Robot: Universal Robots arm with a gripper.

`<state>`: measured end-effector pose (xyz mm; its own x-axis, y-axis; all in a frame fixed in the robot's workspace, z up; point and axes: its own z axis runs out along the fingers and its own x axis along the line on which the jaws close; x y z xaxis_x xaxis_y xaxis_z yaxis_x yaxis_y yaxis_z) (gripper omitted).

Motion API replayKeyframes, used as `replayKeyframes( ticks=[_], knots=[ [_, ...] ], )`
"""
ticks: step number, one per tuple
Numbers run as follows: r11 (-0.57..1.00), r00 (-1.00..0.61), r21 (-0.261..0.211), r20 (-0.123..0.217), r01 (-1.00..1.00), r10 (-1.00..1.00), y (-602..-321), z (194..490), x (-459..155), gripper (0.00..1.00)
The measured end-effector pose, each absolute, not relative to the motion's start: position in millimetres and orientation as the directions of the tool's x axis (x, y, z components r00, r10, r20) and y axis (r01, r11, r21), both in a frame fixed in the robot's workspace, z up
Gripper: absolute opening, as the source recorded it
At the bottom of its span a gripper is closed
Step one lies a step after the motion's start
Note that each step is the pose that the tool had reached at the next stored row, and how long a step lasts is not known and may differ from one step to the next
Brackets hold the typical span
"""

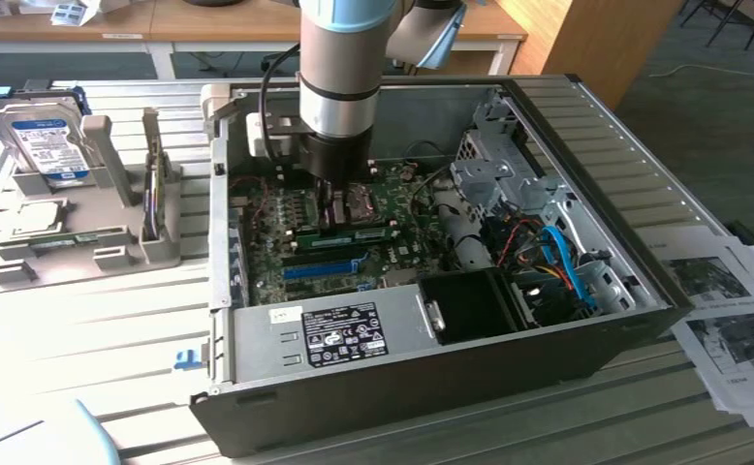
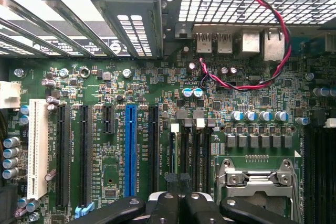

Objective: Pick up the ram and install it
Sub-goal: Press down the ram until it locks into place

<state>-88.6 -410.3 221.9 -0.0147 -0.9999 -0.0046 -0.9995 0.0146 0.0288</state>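
Green ram (image 1: 351, 235) lies seated flat in a motherboard (image 2: 157, 129) memory slot inside the computer case (image 1: 636, 291), just below the gripper (image 2: 181, 203); its black fingers (image 2: 169, 208) are pressed together, holding nothing.

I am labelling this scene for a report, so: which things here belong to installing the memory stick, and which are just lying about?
For the job: claw, green memory stick, black memory slots.
Lying about: hard drive, grey stand, printed papers, blue slot.

Matt grey sheet-metal case (image 1: 636, 242); glossy green motherboard (image 2: 252, 103); blue plastic slot (image 2: 130, 150)
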Motion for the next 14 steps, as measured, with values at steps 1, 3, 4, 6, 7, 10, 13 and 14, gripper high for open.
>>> replayKeyframes(
  ticks=[1,3,4,6,7,10,13,14],
  knots=[
    [0.015,-0.015,0.029,-0.005,-0.999,-1.0,-410.3,221.8,-88.6,0.09],
    [0.015,-0.015,0.029,-0.005,-0.999,-1.0,-410.3,221.8,-88.6,0.09],
    [0.015,-0.015,0.029,-0.005,-0.999,-1.0,-410.3,221.8,-88.6,0.09],
    [0.015,-0.015,0.028,-0.005,-0.999,-1.0,-410.2,222.2,-88.6,0.09],
    [0.015,-0.015,0.027,-0.006,-1.0,-1.0,-410.0,223.0,-88.4,0.09],
    [0.014,-0.015,0.029,-0.005,-0.999,-1.0,-410.2,226.9,-88.5,0.09],
    [0.015,-0.015,0.029,-0.005,-0.999,-1.0,-410.3,231.1,-88.5,0.09],
    [0.015,-0.015,0.029,-0.005,-0.999,-1.0,-410.2,232.9,-88.5,0.09]
  ],
)
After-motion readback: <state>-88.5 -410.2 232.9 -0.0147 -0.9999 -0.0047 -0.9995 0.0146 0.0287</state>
